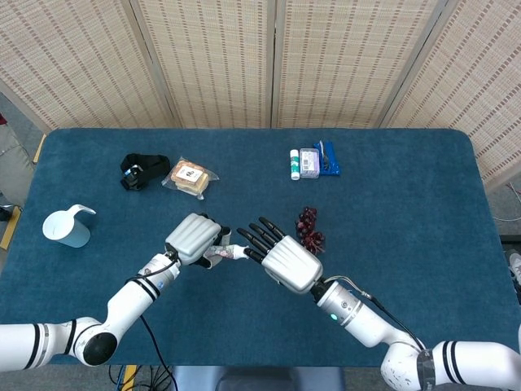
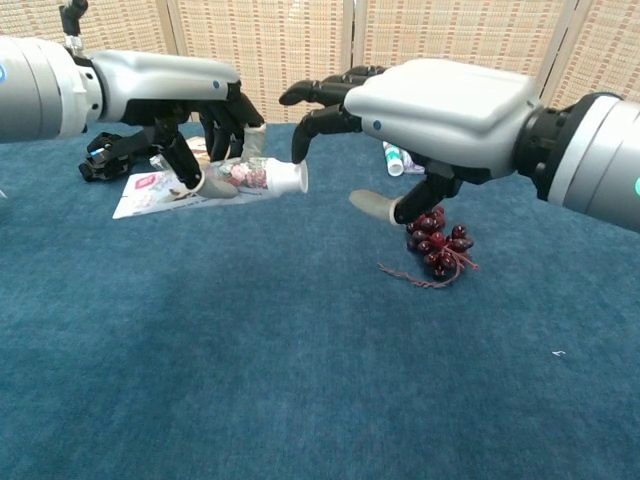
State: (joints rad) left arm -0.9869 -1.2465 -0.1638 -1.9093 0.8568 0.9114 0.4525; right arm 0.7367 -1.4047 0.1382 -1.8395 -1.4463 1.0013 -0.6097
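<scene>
My left hand [image 2: 195, 110] grips a soft tube [image 2: 190, 185] with a white cap [image 2: 288, 177], held level well above the blue table [image 2: 300, 380]. The tube's flat printed end points to the left. My right hand [image 2: 445, 105] is spread wide beside it, and one dark fingertip [image 2: 298, 155] meets the cap from above while the thumb stays apart below. In the head view the left hand [image 1: 194, 239] and the right hand [image 1: 286, 262] meet over the tube [image 1: 225, 253] near the table's middle. A bunch of dark red grapes [image 2: 437, 240] lies just behind the right hand.
A pale blue mug [image 1: 67, 227] stands at the left edge. A black strap bundle [image 1: 142, 170] and a wrapped bread [image 1: 190, 177] lie at the back left. A small bottle [image 1: 295, 164], a box and a blue packet sit at the back centre.
</scene>
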